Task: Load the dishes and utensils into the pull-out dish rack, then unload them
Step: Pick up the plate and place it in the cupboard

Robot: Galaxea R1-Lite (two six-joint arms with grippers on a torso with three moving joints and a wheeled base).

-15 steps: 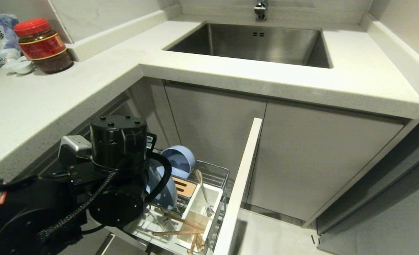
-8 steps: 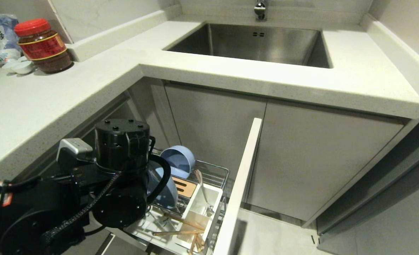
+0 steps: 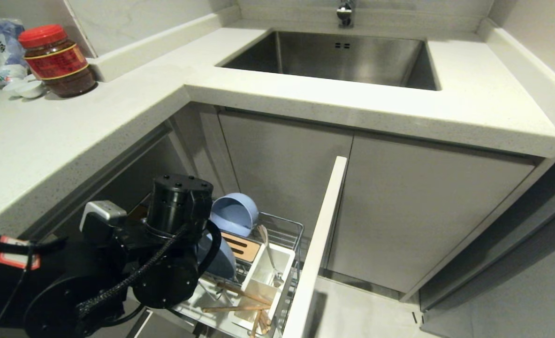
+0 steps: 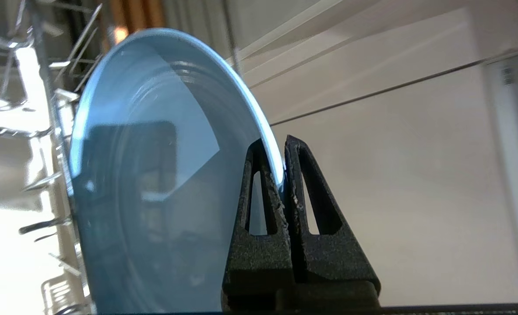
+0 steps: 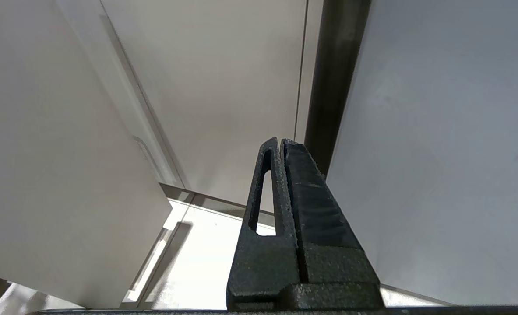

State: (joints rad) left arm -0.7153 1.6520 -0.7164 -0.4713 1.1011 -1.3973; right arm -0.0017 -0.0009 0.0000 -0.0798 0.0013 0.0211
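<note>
Pale speckled countertop (image 3: 94,126) wraps an L-shaped corner, with a steel sink (image 3: 338,56) set into the far run and a red-lidded jar (image 3: 54,61) standing at the left end. Below the counter, the pull-out dish rack (image 3: 282,230) stands drawn out from the cabinet, its flat white front panel (image 3: 317,249) edge-on to the head camera.

Inside the rack, the light blue bowl (image 3: 235,213) sits tipped on its side at the far end, beside the slotted wooden bar (image 3: 242,246). The spoon (image 3: 270,256) stands in the white utensil box (image 3: 263,286), bowl end down, and the chopsticks (image 3: 237,300) lie crossed over the near part of that box.

Over the rack's left half, the left arm (image 3: 164,263) hides most of the light blue plate (image 4: 153,175). From the wrist, the plate stands on edge among the chrome prongs (image 4: 44,188), and the left gripper (image 4: 280,175) has its two fingers pinched onto the plate's rim, one on each face.

By the plain cabinet fronts (image 5: 206,87), the right gripper (image 5: 280,148) hangs with its fingers pressed together on nothing.
</note>
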